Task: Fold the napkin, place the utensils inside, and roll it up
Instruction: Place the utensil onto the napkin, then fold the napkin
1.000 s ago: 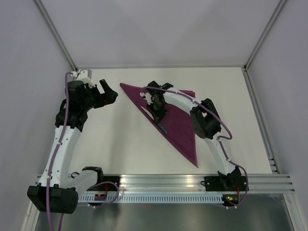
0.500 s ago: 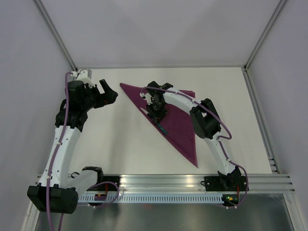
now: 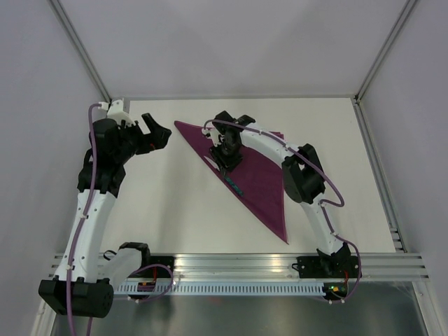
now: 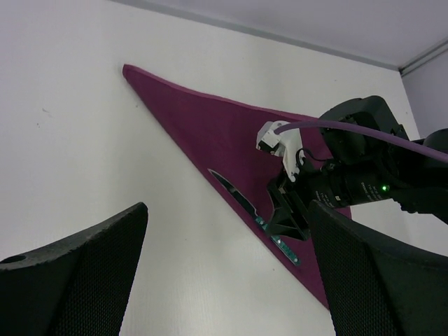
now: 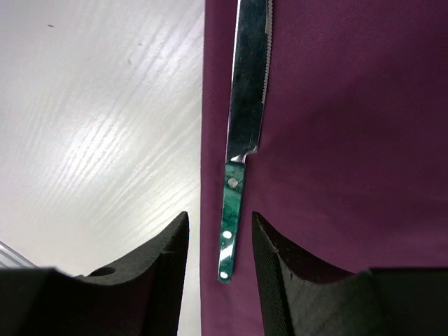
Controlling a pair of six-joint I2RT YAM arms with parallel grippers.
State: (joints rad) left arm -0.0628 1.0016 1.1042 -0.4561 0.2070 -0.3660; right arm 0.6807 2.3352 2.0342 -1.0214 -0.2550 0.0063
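The magenta napkin (image 3: 260, 176) lies folded into a triangle in the middle of the table, also visible in the left wrist view (image 4: 203, 129) and the right wrist view (image 5: 336, 140). The knife (image 5: 238, 161) rests flat on the cloth along its left folded edge, green handle (image 3: 235, 186) toward the arms. My right gripper (image 5: 220, 218) hovers over the handle, open, with a gap on each side. In the top view it (image 3: 227, 158) hides the middle of the knife. My left gripper (image 3: 159, 134) hangs wide open above bare table, left of the napkin's far corner.
The white table (image 3: 175, 203) is bounded by grey walls and a metal rail (image 3: 280, 264) at the near edge. The napkin's long point (image 3: 283, 236) reaches toward the right arm's base.
My right gripper's jaws have spread apart above the knife, which still lies on the napkin. The left arm has shifted slightly.
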